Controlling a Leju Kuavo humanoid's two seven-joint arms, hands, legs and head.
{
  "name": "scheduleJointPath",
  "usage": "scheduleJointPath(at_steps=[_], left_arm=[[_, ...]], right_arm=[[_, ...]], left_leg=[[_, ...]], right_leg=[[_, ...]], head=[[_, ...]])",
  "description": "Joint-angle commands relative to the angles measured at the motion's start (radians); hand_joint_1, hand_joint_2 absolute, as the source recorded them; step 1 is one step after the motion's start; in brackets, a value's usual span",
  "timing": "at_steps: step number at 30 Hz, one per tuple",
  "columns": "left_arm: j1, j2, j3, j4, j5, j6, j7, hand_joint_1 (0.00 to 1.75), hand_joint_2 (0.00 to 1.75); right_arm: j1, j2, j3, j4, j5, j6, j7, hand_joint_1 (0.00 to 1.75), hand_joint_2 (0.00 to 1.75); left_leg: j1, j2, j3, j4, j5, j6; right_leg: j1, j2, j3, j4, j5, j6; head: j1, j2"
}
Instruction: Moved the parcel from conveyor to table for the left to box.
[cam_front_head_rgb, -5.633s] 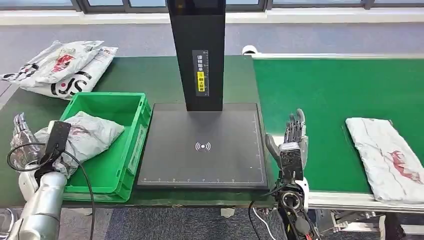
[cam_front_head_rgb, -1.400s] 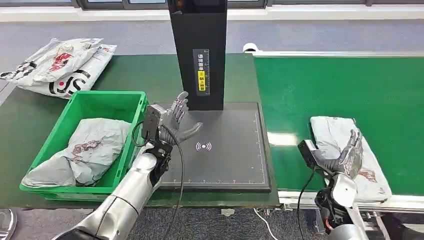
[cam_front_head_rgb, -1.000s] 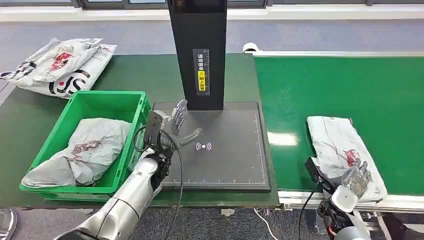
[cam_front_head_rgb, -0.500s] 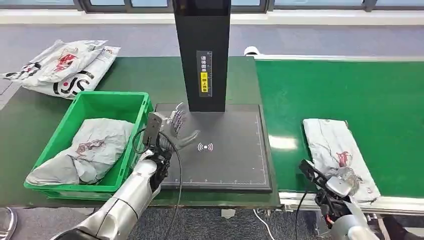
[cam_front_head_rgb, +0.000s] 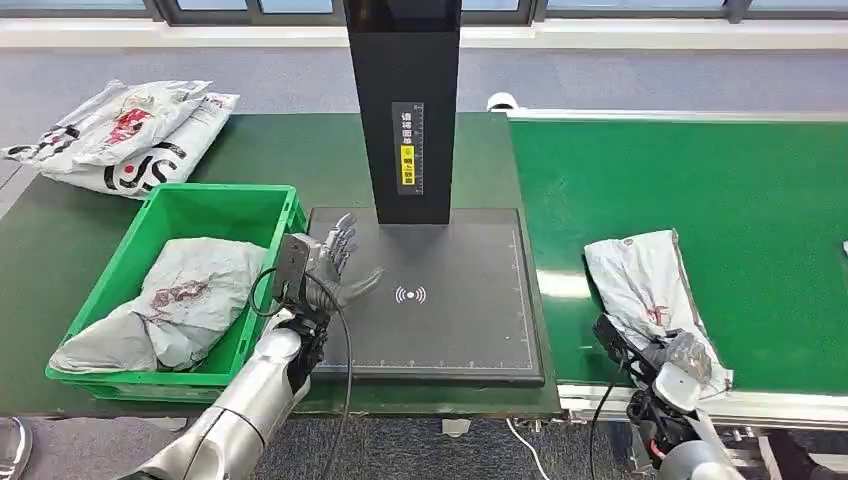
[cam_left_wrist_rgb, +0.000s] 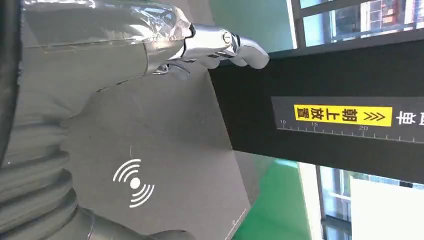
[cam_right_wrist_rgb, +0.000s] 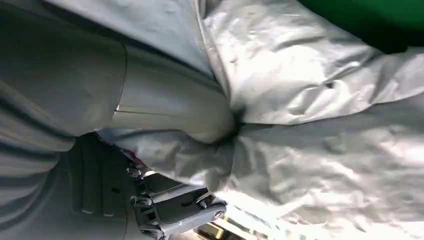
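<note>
Right hand (cam_front_head_rgb: 681, 362) of mine grips the parcel (cam_front_head_rgb: 645, 284) at the conveyor's (cam_front_head_rgb: 700, 170) near edge, transfer unstarted; left hand (cam_front_head_rgb: 335, 262) waits open.

left robot hand (cam_left_wrist_rgb: 150, 45): apparently empty, fingers spread | above scanner pad (cam_left_wrist_rgb: 165, 165) | near black column (cam_left_wrist_rgb: 325, 110)

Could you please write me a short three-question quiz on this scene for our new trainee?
1. True or false: the right hand grips the parcel on the conveyor.
2. Where does the left hand hover? A) in the green bin B) over the black scanner plate C) on the conveyor
3. Fill in: a grey parcel already lies in the green ____.

Key: 1 true; 2 B; 3 bin.
</note>
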Motion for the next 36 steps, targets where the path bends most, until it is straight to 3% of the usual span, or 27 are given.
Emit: scheduleJointPath(at_steps=[1,3,5,6,11,13,14,15,19,23,29,31,32,34,36], left_arm=[[0.007,0.02,0.069,-0.019,-0.002,0.0,0.011,0.0,1.75],[0.007,0.019,0.069,-0.02,-0.003,0.001,0.012,0.0,1.75],[0.025,0.02,0.078,-0.042,-0.005,0.014,0.018,0.0,1.75],[0.039,0.013,0.125,-0.089,-0.065,0.08,0.034,0.0,1.75],[0.038,0.01,0.132,-0.09,-0.071,0.078,0.038,0.0,1.75],[0.038,0.006,0.147,-0.094,-0.091,0.102,0.028,0.0,1.75],[0.039,0.005,0.153,-0.1,-0.096,0.112,0.025,0.0,1.75],[0.04,0.005,0.158,-0.108,-0.099,0.115,0.022,0.0,1.75],[0.056,0.001,0.181,-0.153,-0.098,0.128,0.012,0.0,1.75],[0.056,0.001,0.19,-0.161,-0.098,0.134,0.006,0.0,1.75],[0.071,0.017,0.193,-0.205,-0.086,0.127,0.007,0.0,1.75],[0.09,0.027,0.192,-0.224,-0.079,0.123,0.009,0.0,1.75],[0.113,0.036,0.191,-0.25,-0.074,0.12,0.008,0.0,1.75],[0.128,0.039,0.192,-0.266,-0.072,0.118,0.008,0.0,1.75],[0.139,0.042,0.193,-0.278,-0.069,0.116,0.008,0.0,1.75]], right_arm=[[-0.031,0.045,-0.027,-0.006,-0.008,-0.012,-0.01,1.75,1.75],[-0.028,0.044,-0.027,-0.006,-0.009,-0.015,-0.011,1.75,1.75],[-0.02,0.065,-0.022,-0.061,-0.047,-0.181,-0.119,1.75,1.75],[0.057,0.167,0.101,-0.533,-0.258,-0.275,-0.356,1.75,1.75],[0.07,0.148,0.134,-0.539,-0.282,-0.277,-0.335,1.75,1.75],[0.104,0.188,0.121,-0.653,-0.354,-0.277,-0.49,1.75,1.75],[0.116,0.199,0.156,-0.687,-0.354,-0.277,-0.507,1.75,1.75],[0.138,0.216,0.181,-0.749,-0.289,-0.277,-0.489,1.75,1.75],[0.166,0.222,0.376,-0.772,-0.285,-0.277,-0.42,1.75,1.75],[0.104,0.242,0.504,-0.631,-0.317,-0.277,-0.411,1.75,1.75],[0.081,0.253,0.696,-0.508,-0.372,-0.211,-0.405,1.75,1.75],[0.11,0.243,0.745,-0.507,-0.397,-0.158,-0.415,1.75,1.75],[0.131,0.238,0.771,-0.51,-0.478,-0.032,-0.444,1.75,1.75],[0.14,0.229,0.798,-0.501,-0.48,-0.023,-0.442,1.75,1.75],[0.132,0.229,0.82,-0.452,-0.539,0.13,-0.442,1.75,1.75]], left_leg=[[0.0,0.005,0.0,-0.001,0.0,0.0],[0.0,0.005,0.0,-0.001,0.0,0.0],[0.0,0.005,0.0,-0.001,0.0,0.0],[0.0,0.004,-0.001,-0.001,0.0,0.0],[0.0,0.005,-0.006,-0.001,0.0,-0.001],[0.0,0.004,-0.005,-0.001,0.0,-0.001],[0.0,0.002,-0.007,-0.001,0.0,-0.001],[0.0,0.002,-0.006,-0.001,0.0,0.0],[0.0,0.007,-0.007,0.0,-0.001,-0.001],[0.001,0.01,0.0,-0.006,-0.001,-0.001],[0.001,0.012,-0.004,-0.003,-0.001,-0.002],[0.001,0.01,-0.004,-0.004,0.001,-0.002],[0.001,0.006,-0.006,-0.002,0.0,-0.002],[0.001,0.006,-0.005,-0.003,0.0,-0.002],[0.001,0.007,-0.001,-0.006,0.0,-0.002]], right_leg=[[0.0,0.004,-0.001,0.0,0.001,-0.001],[0.0,0.004,-0.001,0.0,0.001,-0.001],[0.0,0.003,-0.002,0.0,0.001,-0.001],[0.0,0.003,-0.002,-0.001,0.001,-0.001],[0.0,0.004,-0.009,0.002,0.0,-0.002],[0.0,0.003,-0.008,0.001,0.0,-0.001],[0.0,0.001,-0.008,0.002,0.0,-0.001],[0.0,0.001,-0.008,0.001,0.0,-0.001],[0.0,0.006,-0.01,0.002,0.0,-0.002],[0.001,0.007,-0.004,-0.002,0.0,-0.003],[0.001,0.01,-0.009,0.0,0.001,-0.003],[0.001,0.007,-0.008,-0.001,0.002,-0.003],[0.001,0.004,-0.009,0.001,0.0,-0.003],[0.001,0.004,-0.008,0.0,0.0,-0.003],[0.001,0.005,-0.004,-0.003,0.0,-0.003]], head=[[0.0,0.0],[0.0,0.0],[0.0,0.0],[0.0,0.0],[0.0,0.0],[0.0,0.0],[0.0,0.0],[0.0,0.0],[0.0,0.0],[0.0,0.0],[0.0,0.0],[0.0,0.0],[0.0,0.0],[0.0,0.0],[0.0,0.0]])
